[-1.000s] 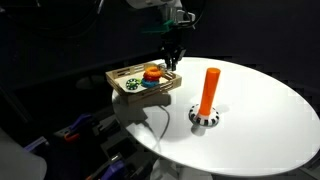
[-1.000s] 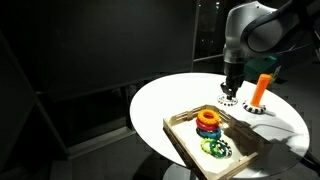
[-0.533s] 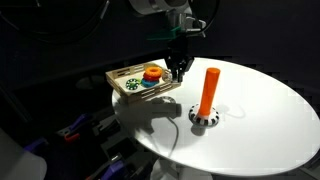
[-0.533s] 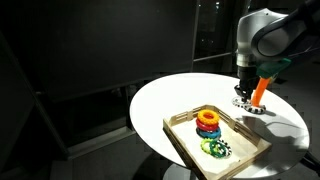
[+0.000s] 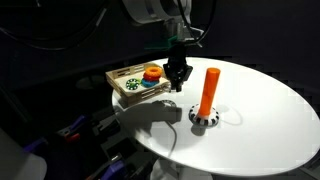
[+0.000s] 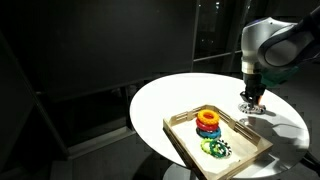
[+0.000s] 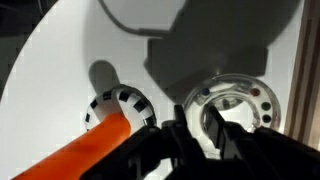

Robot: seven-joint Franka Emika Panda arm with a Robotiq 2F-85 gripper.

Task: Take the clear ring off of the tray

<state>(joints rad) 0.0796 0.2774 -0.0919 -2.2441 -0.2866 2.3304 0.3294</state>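
Tool (image 5: pixel 177 84) has moved off the tray (image 5: pixel 116 76) toward the orange peg (image 5: pixel 208 90). It looks clamped on the rim of the clear ring (image 7: pixel 236 105), over the tabletop (image 5: pixel 265 115). Risks: the thin edge grip slips, or the tool clips the peg.

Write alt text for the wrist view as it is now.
The gripper pinches the rim of the clear ring just above the white table. To the left in the picture, the orange peg stands on its black-and-white base, close beside the ring.
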